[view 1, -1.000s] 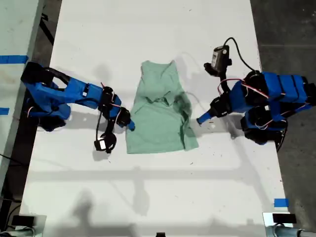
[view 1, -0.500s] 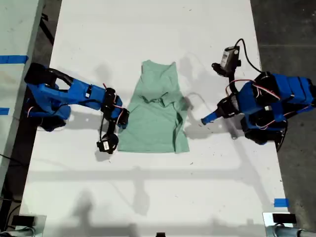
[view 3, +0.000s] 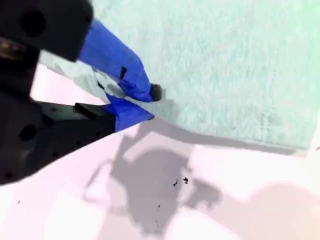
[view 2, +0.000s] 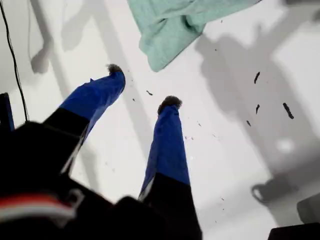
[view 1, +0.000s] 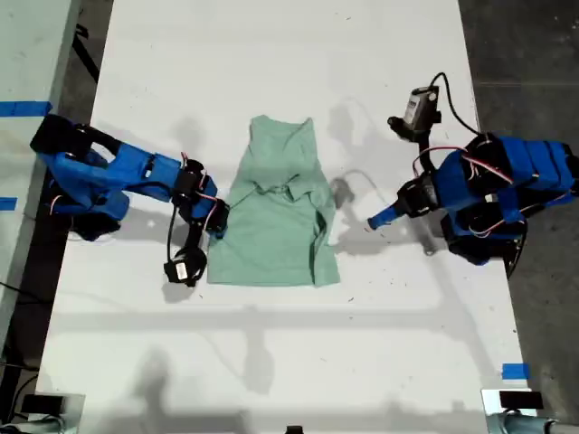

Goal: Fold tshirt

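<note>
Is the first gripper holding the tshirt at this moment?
No, in the first wrist view my first gripper is open over bare table, and the tshirt lies beyond its fingertips, untouched.

**What the views leave out or hide**

The first wrist view cuts the tshirt (view 2: pixel 185 25) off at the picture's edge; only one corner shows, beyond my first gripper (view 2: pixel 142 86). In the second wrist view the tshirt runs past the frame on two sides, and the cloth edge vanishes between the fingers (view 3: pixel 137 82) of my second gripper (view 3: pixel 145 102). Dark specks on the tabletop (view 2: pixel 280 85) beside the tshirt are too small to identify.
</note>
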